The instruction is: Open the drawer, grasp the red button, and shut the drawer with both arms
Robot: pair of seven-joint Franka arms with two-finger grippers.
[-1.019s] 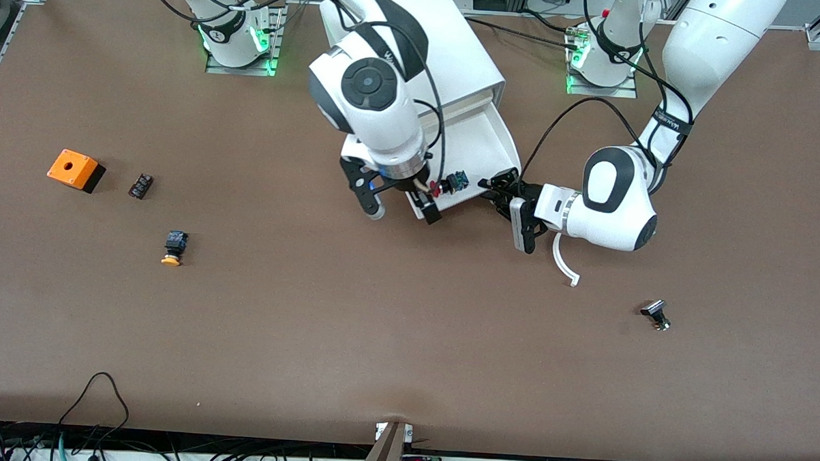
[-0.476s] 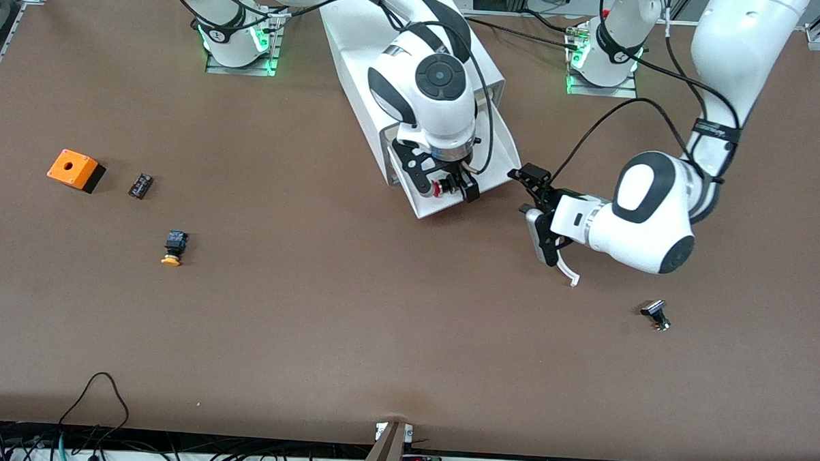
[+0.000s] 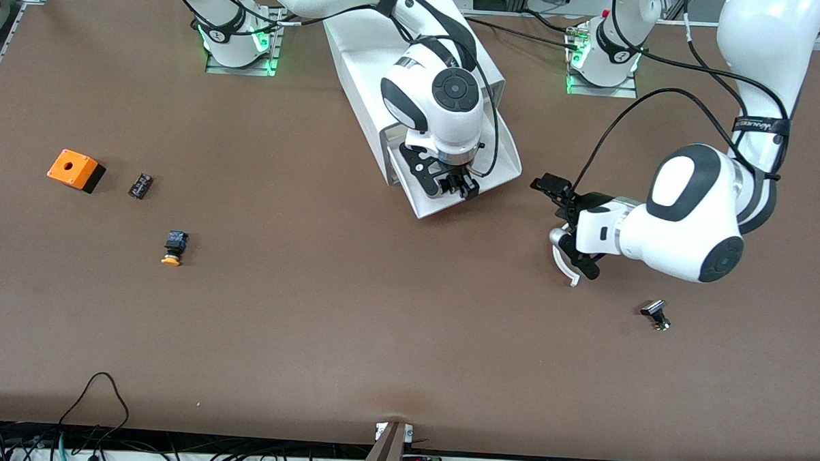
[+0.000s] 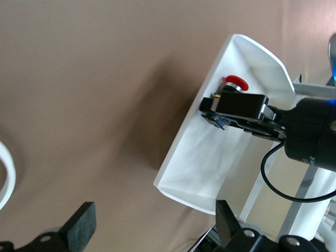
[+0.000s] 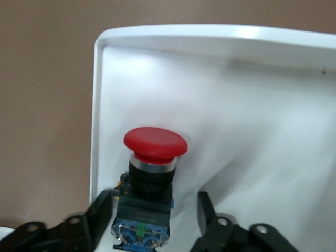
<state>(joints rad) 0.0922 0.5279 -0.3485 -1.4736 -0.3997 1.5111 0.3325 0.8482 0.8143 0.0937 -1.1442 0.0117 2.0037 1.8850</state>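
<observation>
The drawer (image 3: 502,171) stands pulled out of the white cabinet (image 3: 362,51). The red-capped button (image 5: 155,143) lies on its side inside it, near the front wall. My right gripper (image 3: 447,185) is down in the drawer and open, with one finger (image 5: 100,216) on each side of the button's black-and-blue body. In the front view the gripper hides the button. The left wrist view shows the drawer (image 4: 184,178), the button's red cap (image 4: 236,82) and the right gripper over it. My left gripper (image 3: 564,226) is open and empty over bare table beside the drawer, toward the left arm's end.
A white curved piece (image 3: 564,266) lies under the left gripper. A small black part (image 3: 655,314) lies nearer the front camera. Toward the right arm's end lie an orange box with a hole (image 3: 76,170), a small black part (image 3: 141,185) and an orange-yellow-capped button (image 3: 173,247).
My right gripper has moved from the drawer's front edge to over the drawer and come down round the button. My left gripper has drawn back from the drawer toward its own end.
</observation>
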